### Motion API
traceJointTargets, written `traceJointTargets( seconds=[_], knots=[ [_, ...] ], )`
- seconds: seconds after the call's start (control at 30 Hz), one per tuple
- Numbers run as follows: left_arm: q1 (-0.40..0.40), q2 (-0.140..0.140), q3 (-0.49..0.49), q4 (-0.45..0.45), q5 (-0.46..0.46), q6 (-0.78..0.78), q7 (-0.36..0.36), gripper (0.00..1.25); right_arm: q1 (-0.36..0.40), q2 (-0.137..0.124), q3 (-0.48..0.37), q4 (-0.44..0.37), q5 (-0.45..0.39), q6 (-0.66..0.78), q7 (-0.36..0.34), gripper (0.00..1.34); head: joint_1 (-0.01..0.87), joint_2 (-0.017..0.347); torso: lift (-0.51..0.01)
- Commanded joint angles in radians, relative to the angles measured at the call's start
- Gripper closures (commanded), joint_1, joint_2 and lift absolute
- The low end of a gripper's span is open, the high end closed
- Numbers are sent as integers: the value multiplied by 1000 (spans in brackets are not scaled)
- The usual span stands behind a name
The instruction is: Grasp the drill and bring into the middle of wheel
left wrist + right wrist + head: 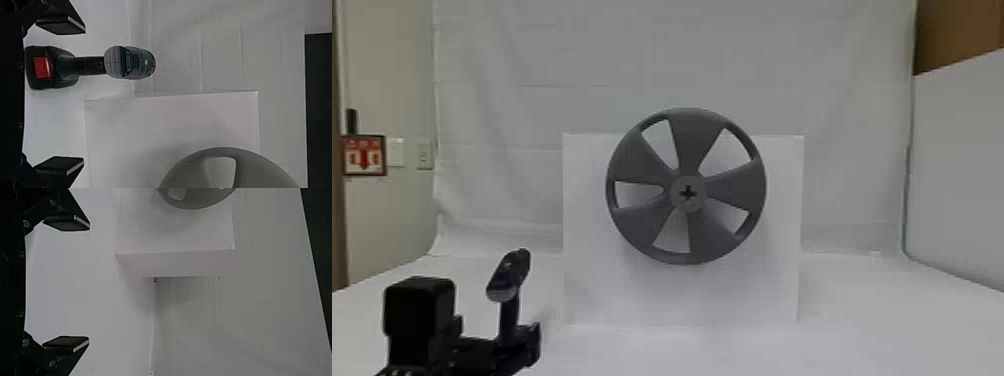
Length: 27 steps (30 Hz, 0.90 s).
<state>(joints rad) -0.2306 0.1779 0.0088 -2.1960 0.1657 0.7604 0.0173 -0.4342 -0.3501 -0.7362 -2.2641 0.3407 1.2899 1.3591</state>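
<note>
Low at the left of the head view, my left gripper [496,346] is in front of the upright drill [510,280], whose grey head and dark handle rise above it. From the left wrist, the drill [129,62] shows between the lines of the open fingers of that gripper [60,96], closer to one finger, with light space separating it from both. The dark grey wheel [688,235] is mounted upright, with a cross-shaped opening at its hub. My right gripper [66,286] is open, with nothing between its fingers.
A white box-like stand [732,295] is behind and below the wheel, to the right of the drill. White cloth [657,55] hangs at the back, and a light panel [957,165] borders the right side. The white tabletop [872,320] extends around the stand.
</note>
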Motion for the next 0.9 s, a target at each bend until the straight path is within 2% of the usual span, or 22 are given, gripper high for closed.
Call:
traceJointTargets(
  seconds=[0.0, 0.87],
  knots=[
    [5, -3, 2, -1, 2, 2, 1, 111, -1, 3, 6, 0, 11, 0, 8, 265, 54, 31, -403],
    [7, -5, 10, -2, 14, 2, 1, 111, -3, 8, 14, 0, 24, 0, 8, 266, 54, 31, -403]
  ],
)
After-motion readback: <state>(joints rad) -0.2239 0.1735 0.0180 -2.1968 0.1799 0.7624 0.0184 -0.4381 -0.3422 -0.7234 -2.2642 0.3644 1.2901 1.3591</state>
